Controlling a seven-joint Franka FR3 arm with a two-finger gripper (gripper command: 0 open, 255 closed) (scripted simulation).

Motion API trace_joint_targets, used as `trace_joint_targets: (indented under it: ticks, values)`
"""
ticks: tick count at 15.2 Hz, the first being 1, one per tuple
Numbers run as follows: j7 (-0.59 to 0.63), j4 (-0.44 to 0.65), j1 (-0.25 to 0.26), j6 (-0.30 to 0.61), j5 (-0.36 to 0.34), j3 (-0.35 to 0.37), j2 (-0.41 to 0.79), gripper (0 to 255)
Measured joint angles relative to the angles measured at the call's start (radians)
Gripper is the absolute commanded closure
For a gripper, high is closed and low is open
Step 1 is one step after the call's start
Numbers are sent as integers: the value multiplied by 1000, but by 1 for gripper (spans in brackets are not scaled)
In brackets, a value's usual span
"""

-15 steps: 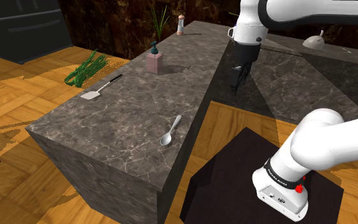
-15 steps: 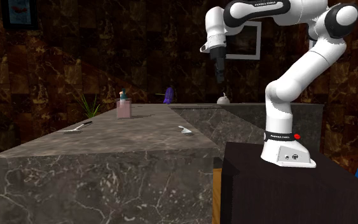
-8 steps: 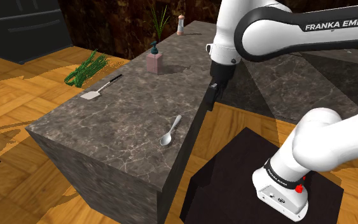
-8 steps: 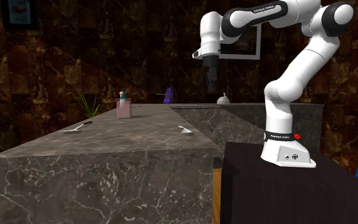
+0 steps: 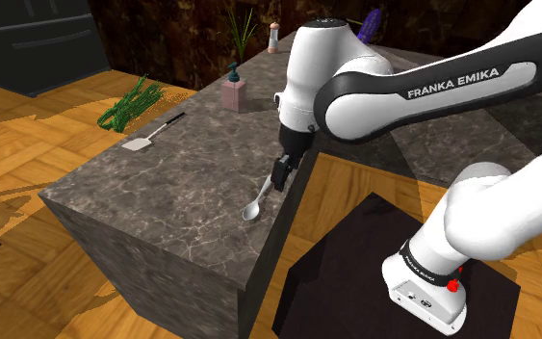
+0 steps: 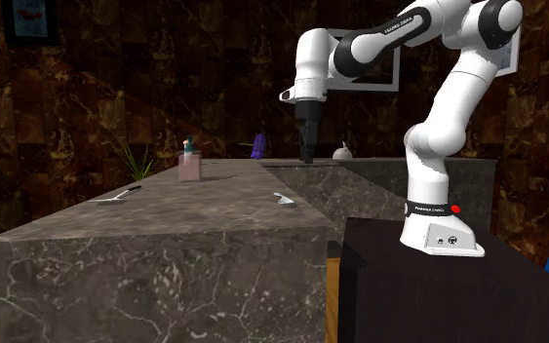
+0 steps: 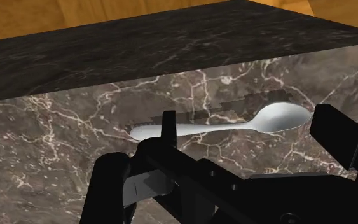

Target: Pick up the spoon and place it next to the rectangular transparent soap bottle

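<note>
Shoulder view, tool (image 5: 278, 185) open-fingered above spoon (image 5: 258, 200) at counter (image 5: 192, 164) edge, open surface toward soap bottle (image 5: 233, 89)

Open counter (image 5: 187, 178) runs from the spoon (image 5: 257, 199) to the soap bottle (image 5: 233, 89). A spatula (image 5: 156, 132) lies well off to the side, near the far edge.

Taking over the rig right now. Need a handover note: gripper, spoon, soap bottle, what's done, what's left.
The gripper is open and empty. It hovers above the spoon without touching it.
The spoon lies flat on the dark marble counter, near the edge facing the stand.
The soap bottle, pinkish with a dark pump, stands upright further back on the counter, well apart from the spoon.
Done: approach over the spoon.
Left: lower, grasp, lift, carry, and set down beside the soap bottle.
</note>
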Motion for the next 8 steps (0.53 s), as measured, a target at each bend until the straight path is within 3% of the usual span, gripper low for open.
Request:
trace_joint_targets:
  ticks: [3, 8]
  values:
    - [47, 19, 3, 111, -17, 64, 92, 0]
    - [152, 78, -19, 275, -112, 167, 262, 0]
